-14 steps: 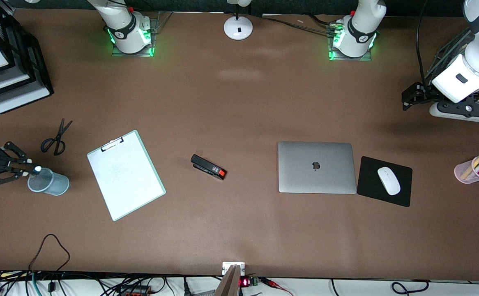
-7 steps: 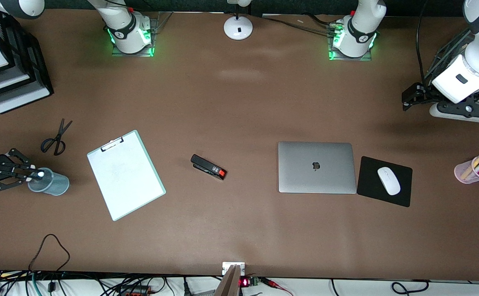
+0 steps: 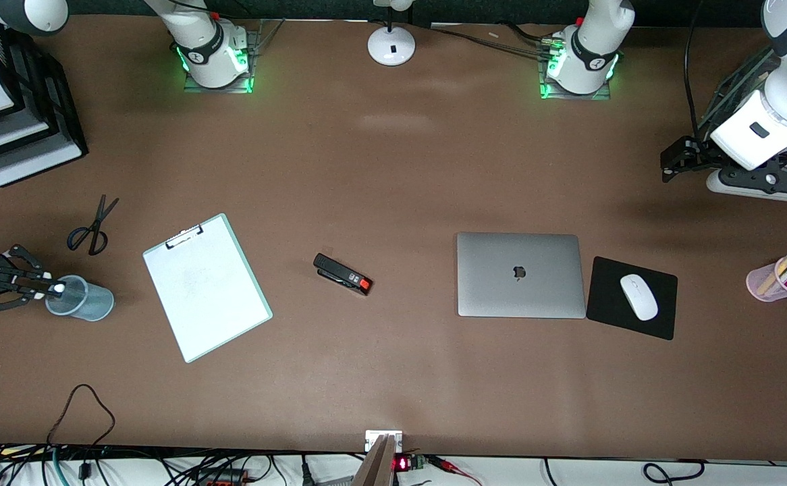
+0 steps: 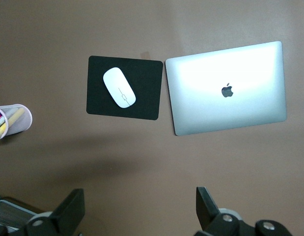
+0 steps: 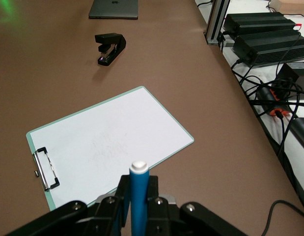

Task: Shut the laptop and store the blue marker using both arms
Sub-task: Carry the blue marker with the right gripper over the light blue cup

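The laptop lies closed on the table, lid up with its dark logo showing; it also shows in the left wrist view. My right gripper is shut on the blue marker, whose white end sits over the rim of a grey-blue mesh cup at the right arm's end of the table. In the right wrist view the blue marker stands between the fingers of the right gripper. My left gripper is open and empty, held high at the left arm's end; it also shows in the left wrist view.
A clipboard and a black stapler lie between the cup and the laptop; scissors lie near the cup. A black mouse pad with a white mouse lies beside the laptop. A pink cup of markers stands at the left arm's end.
My right gripper with the blue marker has moved slightly lower, staying at the cup's rim. The left arm has not moved.
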Robot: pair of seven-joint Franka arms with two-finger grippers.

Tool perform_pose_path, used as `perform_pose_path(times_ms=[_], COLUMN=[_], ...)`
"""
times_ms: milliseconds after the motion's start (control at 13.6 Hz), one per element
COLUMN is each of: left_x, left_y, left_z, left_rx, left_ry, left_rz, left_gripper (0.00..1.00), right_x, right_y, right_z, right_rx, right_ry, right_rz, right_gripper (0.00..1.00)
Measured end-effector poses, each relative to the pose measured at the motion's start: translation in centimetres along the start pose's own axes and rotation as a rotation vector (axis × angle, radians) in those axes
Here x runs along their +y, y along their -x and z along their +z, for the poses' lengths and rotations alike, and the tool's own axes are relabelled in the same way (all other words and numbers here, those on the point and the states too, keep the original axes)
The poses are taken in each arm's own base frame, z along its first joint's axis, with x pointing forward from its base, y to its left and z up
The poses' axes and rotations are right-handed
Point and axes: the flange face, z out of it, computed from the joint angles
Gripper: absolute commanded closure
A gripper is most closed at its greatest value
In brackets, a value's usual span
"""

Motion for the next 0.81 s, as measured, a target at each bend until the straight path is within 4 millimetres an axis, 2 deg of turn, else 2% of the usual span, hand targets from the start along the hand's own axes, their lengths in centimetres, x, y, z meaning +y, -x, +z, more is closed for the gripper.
perform_pose_path(times_ms=[587, 807], left_x=[-0.1, -0.1], left_y=[0.0, 0.0], left_z=[0.0, 0.0], left_rx=[0.0, 0.0], left_ry=[0.0, 0.0], left_rz=[-0.001, -0.001], left_gripper=[0.0, 0.0], right_x=[-1.0, -1.3], right_y=[4.9, 6.0], right_z=[1.0, 1.5], right_rx=[0.065, 0.073], right_ry=[0.027, 0.024], right_rz=[0.068, 0.081], right_gripper=[0.98, 0.98])
